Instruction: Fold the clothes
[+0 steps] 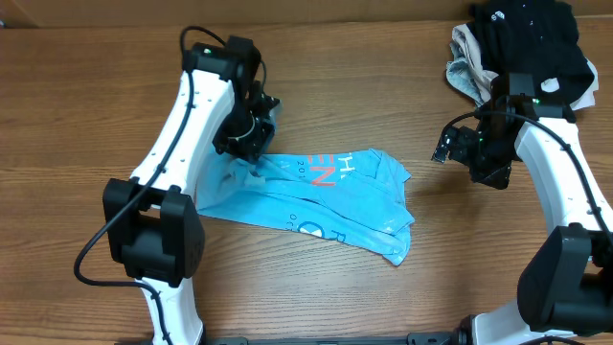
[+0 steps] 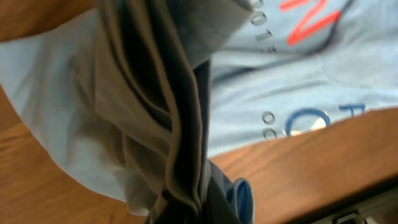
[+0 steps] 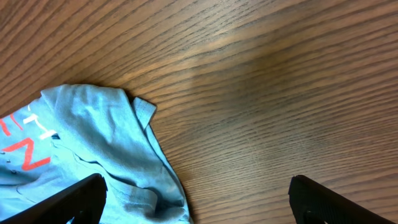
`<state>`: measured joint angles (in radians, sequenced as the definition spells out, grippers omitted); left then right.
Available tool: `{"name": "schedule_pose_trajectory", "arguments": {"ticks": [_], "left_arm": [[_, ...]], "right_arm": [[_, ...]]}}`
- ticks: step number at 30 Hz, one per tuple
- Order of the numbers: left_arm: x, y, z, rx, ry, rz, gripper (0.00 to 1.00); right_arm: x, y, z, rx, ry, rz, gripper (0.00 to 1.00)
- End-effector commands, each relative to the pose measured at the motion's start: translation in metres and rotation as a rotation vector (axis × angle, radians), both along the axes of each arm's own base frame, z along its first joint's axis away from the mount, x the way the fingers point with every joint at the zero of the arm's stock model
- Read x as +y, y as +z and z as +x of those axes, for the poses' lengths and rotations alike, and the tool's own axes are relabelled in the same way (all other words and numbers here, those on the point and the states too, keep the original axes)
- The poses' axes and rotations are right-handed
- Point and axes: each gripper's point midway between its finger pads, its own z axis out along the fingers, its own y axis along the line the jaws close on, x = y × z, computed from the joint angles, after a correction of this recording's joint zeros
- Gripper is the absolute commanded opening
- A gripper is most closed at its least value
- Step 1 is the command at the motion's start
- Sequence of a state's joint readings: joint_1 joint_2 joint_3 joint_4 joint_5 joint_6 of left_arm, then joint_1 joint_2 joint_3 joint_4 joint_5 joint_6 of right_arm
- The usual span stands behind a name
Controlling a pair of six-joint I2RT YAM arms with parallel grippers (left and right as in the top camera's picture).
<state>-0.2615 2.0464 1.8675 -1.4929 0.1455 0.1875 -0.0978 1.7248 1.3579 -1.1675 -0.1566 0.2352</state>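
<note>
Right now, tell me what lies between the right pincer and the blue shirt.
Nothing but bare wooden table: the overhead view shows an empty stretch between the right pincer and the blue shirt.

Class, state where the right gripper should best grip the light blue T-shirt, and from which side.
Grip the light blue T-shirt at its free right corner, coming from the right with the open right gripper: that flap lies flat, nearest those jaws.
</note>
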Motion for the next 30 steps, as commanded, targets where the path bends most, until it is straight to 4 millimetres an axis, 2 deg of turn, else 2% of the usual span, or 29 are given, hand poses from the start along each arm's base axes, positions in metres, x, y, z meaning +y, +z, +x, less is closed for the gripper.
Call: {"name": "schedule_pose_trajectory", "arguments": {"ticks": [1,8,19,24,25,26,27,28,30], "left_arm": [[-0.011,0.007,-0.007,0.008,-0.035,-0.025,0.04],[-0.033,0.010,-0.014,0.034,-0.044,-0.114,0.04],[-0.051,0.010,-0.012,0.017,-0.053,-0.148,0.04],[-0.053,0.011,-0.011,0.009,-0.056,-0.155,0.10],[-0.053,0.011,-0.011,0.009,-0.056,-0.156,0.18],[-0.054,0.011,-0.011,0.010,-0.057,-0.156,0.33],[-0.054,0.011,-0.012,0.010,-0.059,-0.155,0.56],[-0.055,0.011,-0.013,0.013,-0.061,-0.156,0.70],[-0.055,0.011,-0.013,0.014,-0.061,-0.157,0.87]], "right_arm": [[-0.003,0.014,0.008,-0.053,-0.005,-0.012,0.97],[-0.003,0.015,0.009,-0.057,-0.005,-0.012,0.98],[-0.003,0.015,0.010,-0.061,-0.005,-0.013,0.98],[-0.003,0.015,0.010,-0.061,-0.005,-0.013,0.98],[-0.003,0.015,0.010,-0.061,-0.005,-0.013,0.98],[-0.003,0.015,0.010,-0.061,-0.005,-0.013,0.98],[-0.003,0.015,0.010,-0.061,-0.005,-0.013,0.98],[-0.003,0.015,0.010,-0.061,-0.005,-0.013,0.98],[-0.003,0.015,0.009,-0.060,-0.005,-0.013,0.98]]}}
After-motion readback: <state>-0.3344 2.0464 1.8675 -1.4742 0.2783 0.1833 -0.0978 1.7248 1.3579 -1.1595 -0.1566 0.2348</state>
